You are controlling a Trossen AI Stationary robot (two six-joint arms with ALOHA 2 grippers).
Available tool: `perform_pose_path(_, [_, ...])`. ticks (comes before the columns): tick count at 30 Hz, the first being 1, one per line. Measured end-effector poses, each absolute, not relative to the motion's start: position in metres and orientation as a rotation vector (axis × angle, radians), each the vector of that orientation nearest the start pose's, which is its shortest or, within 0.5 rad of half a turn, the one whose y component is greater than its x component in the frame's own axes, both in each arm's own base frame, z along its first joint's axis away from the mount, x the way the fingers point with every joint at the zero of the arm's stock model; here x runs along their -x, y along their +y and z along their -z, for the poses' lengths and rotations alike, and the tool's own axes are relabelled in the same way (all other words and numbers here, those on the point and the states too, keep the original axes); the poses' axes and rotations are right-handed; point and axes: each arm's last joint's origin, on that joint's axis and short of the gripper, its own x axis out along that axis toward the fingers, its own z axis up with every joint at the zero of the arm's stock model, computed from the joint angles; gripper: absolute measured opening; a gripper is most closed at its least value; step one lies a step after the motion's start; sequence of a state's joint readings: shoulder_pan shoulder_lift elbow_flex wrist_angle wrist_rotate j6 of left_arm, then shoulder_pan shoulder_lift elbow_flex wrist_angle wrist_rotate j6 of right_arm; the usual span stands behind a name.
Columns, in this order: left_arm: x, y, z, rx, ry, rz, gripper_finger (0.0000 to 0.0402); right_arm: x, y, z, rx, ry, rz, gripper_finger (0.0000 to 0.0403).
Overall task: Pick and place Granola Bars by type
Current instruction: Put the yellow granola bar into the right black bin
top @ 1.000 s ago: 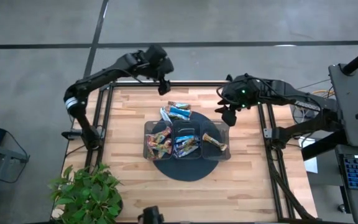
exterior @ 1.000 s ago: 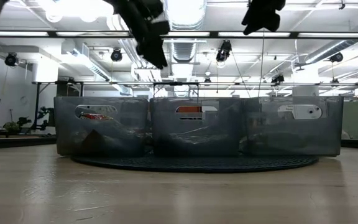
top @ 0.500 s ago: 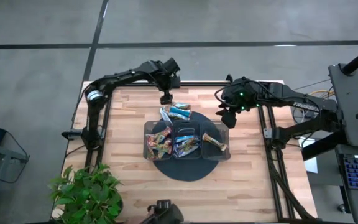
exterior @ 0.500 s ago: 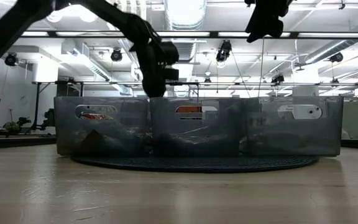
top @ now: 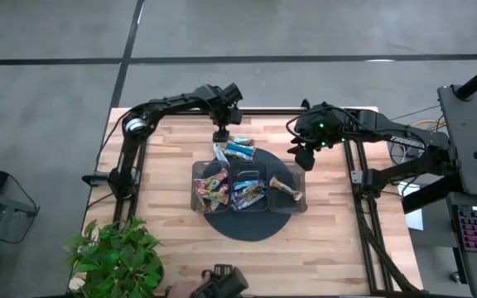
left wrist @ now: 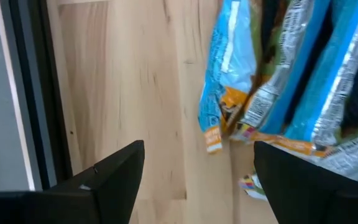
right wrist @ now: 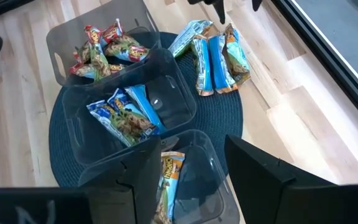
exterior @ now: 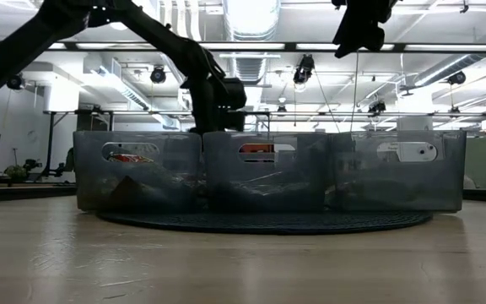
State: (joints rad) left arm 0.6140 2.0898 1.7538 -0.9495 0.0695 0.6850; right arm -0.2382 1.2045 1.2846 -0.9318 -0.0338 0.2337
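Note:
Several light blue granola bars (top: 235,149) lie in a loose pile on the wood at the far side of the dark three-compartment tray (top: 195,170). My left gripper (top: 221,135) hangs open over the pile's far-left end; in the left wrist view its fingers (left wrist: 107,180) stand either side of the wrapper ends (left wrist: 225,81), touching nothing. The tray holds reddish bars (top: 210,190), dark blue bars (top: 247,193) and one light blue bar (top: 286,189). My right gripper (top: 298,157) waits open, high above the tray's far-right corner (right wrist: 191,180).
The tray sits on a round dark mat (top: 247,228) at mid-table. Black frame rails (top: 143,157) run along the left, right and far edges. A potted plant (top: 118,257) stands at the near-left corner. Bare wood lies to the left and right of the mat.
My left gripper has turned and has come down over the light blue pile, dropping behind the tray in the low view. The bars have stayed where they were.

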Motion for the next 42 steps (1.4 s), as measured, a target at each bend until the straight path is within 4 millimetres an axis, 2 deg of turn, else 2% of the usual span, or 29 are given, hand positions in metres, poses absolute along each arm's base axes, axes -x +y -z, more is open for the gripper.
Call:
perform_pose_path(18, [-0.362,0.245,-0.197,-0.103,1.268,0.037,0.0257,-0.222,-0.053,-0.356,-0.337,0.822,0.292,0.0168])
perform_pose_path(26, [-0.364,0.246,-0.18,-0.066,1.303,0.038,0.0257,-0.223,-0.053,-0.356,-0.337,0.821,0.292,0.0168])
perform_pose_path(37, [-0.365,0.247,-0.179,-0.052,1.299,0.02,0.0256,-0.223,-0.053,-0.356,-0.343,0.821,0.296,0.0168])
perform_pose_path(42, [-0.365,0.247,-0.179,-0.05,1.3,0.015,0.0226,-0.223,-0.053,-0.356,-0.343,0.82,0.295,0.0168])
